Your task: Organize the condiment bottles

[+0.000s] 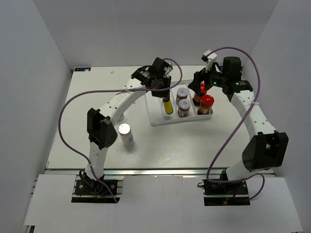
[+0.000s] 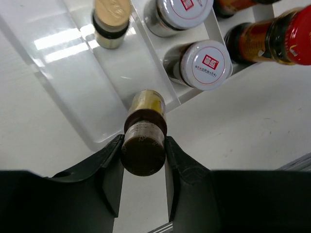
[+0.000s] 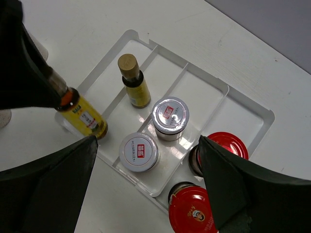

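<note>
Left tool [image 2: 143, 145] clamps an amber bottle [image 2: 146, 109] by its cap, at the near end of the tray [image 2: 58, 53] lane that holds its twin [image 2: 111, 19]. Can't tell if it's seated. Lower straight, stay off the rib [image 2: 155, 53], release only once it's down. Right tool [image 3: 148, 141] is spread wide above the jars [image 3: 169, 116].

Red-capped bottle [image 2: 286, 36] partly beyond the left-wrist view's right edge.

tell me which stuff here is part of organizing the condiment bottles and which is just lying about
Job: slim amber yellow-labelled bottle in left claw; second amber bottle; two silver-lidded jars; two red-capped dark-sauce bottles; white silver-capped bottle standing apart.
Lying about: white divided plastic tray, only holding them; purple cables.
</note>
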`<move>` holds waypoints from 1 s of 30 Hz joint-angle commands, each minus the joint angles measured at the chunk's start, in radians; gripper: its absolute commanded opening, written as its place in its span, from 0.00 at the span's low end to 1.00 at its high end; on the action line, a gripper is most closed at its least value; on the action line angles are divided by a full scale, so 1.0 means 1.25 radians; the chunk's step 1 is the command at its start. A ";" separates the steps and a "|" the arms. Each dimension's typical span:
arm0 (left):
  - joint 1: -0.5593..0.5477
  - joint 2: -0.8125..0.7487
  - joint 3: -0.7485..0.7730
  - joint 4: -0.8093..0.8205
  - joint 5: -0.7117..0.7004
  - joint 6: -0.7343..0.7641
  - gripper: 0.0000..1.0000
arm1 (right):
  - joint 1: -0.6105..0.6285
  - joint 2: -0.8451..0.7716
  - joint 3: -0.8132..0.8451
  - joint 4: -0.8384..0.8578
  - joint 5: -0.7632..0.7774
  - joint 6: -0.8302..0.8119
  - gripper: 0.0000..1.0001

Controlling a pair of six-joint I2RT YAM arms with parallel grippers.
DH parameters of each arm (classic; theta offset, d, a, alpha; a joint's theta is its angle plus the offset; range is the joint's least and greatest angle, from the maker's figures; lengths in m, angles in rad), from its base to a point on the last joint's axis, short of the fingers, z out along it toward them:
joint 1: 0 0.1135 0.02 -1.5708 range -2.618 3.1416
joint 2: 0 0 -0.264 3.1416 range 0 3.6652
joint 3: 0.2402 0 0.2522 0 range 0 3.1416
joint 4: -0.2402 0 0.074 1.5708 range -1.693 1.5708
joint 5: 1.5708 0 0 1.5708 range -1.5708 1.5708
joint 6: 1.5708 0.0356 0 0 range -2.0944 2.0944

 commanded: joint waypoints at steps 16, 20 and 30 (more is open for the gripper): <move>-0.102 0.082 0.073 0.051 -0.105 0.075 0.00 | -0.021 -0.052 -0.038 0.027 -0.015 0.014 0.89; -0.113 0.086 0.065 0.036 -0.152 0.092 0.00 | -0.022 -0.055 -0.044 0.028 -0.019 0.015 0.89; -0.116 0.097 0.023 0.050 -0.163 0.103 0.00 | -0.022 -0.060 -0.052 0.032 -0.024 0.021 0.89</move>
